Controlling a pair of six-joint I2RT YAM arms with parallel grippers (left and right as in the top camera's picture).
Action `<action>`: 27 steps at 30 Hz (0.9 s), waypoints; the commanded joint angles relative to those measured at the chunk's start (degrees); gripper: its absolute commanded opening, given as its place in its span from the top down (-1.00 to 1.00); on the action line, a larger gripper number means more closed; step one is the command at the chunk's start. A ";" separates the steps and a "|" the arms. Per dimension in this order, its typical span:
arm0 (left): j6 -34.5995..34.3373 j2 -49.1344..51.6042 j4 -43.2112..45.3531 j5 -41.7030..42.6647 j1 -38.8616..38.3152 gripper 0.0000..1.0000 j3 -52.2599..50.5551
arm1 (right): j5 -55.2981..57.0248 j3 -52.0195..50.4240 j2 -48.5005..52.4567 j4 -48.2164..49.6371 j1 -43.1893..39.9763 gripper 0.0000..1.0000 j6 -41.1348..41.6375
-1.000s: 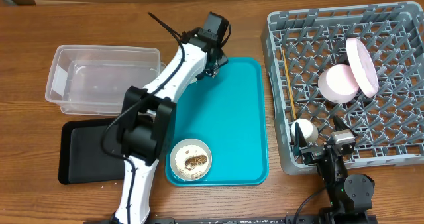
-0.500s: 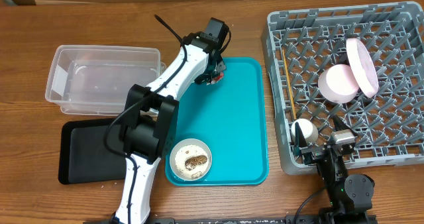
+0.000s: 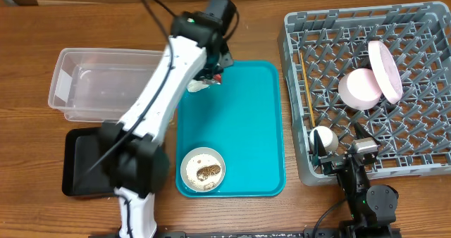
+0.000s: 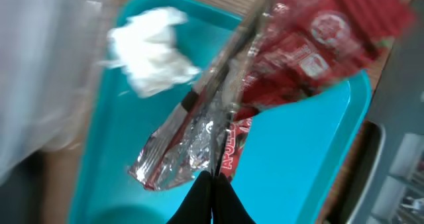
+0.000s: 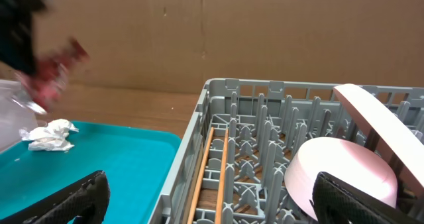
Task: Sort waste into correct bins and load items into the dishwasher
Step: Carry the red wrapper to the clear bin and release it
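Wrapper (image 4: pixel 278 71) pinched in closed left claw (image 4: pixel 212 184), held over teal tray (image 3: pixel 246 125), not yet binned. Tissue (image 3: pixel 199 86) and white bowl (image 3: pixel 203 170) with scraps lie on that tray. Plate (image 3: pixel 385 69), pink bowl (image 3: pixel 359 89), cup (image 3: pixel 323 137), 2 chopsticks (image 3: pixel 307 86) in dishwasher (image 3: pixel 296 27). Right claw (image 5: pixel 209 197) open, empty.

Wooden table (image 3: pixel 106 27); behind, perhaps cardboard wall (image 5: pixel 265 32)
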 commanded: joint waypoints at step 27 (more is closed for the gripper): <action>5.62 -4.15 2.82 -4.42 10.38 -0.51 -2.08 | 0.50 -0.57 -0.50 0.28 0.07 -1.00 -0.24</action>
